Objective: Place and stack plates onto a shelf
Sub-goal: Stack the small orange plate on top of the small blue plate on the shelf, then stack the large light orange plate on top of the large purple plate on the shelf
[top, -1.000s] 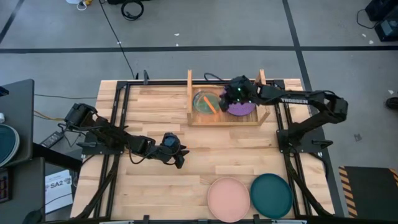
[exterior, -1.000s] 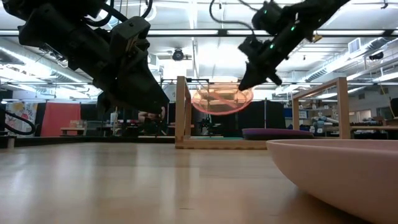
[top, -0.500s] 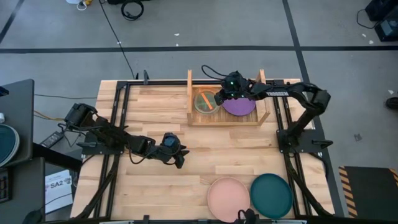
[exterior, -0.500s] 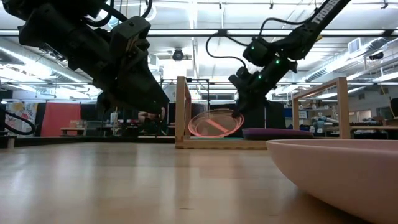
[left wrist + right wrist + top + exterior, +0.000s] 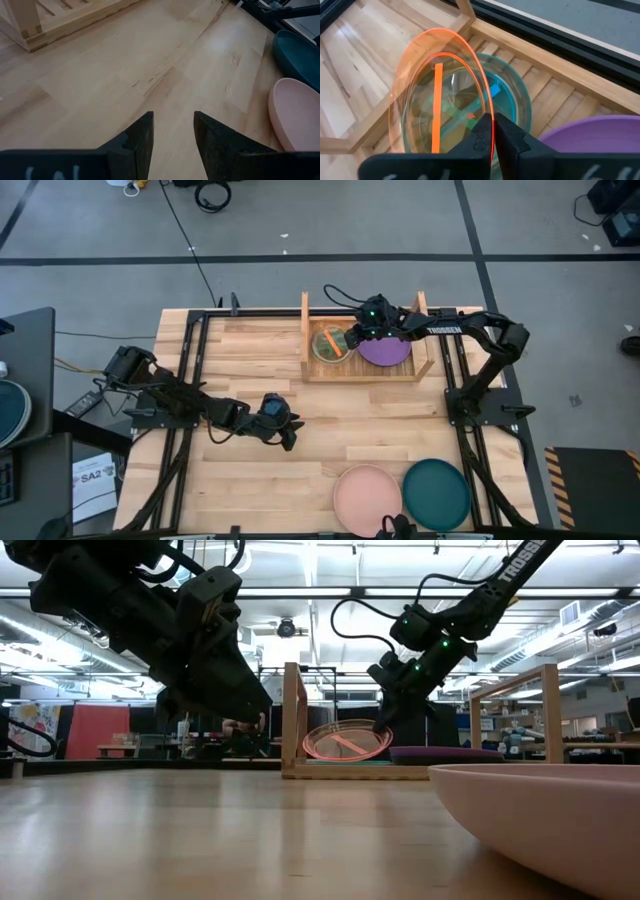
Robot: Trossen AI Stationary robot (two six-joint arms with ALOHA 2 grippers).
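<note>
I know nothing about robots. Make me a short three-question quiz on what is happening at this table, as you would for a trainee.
1. True or false: the right pincer is clamped on the rim of the orange plate.
2. Which plate lies on the shelf beside the stack of translucent plates? A. pink plate B. purple plate C. teal plate
3. Fill in: the left pincer hangs with its fingers ____ over bare tabletop.

Key
1. True; the orange plate is tilted over the blue-green plates on the shelf.
2. B; the purple plate. The pink plate and teal plate sit at the table's near edge.
3. open
</note>
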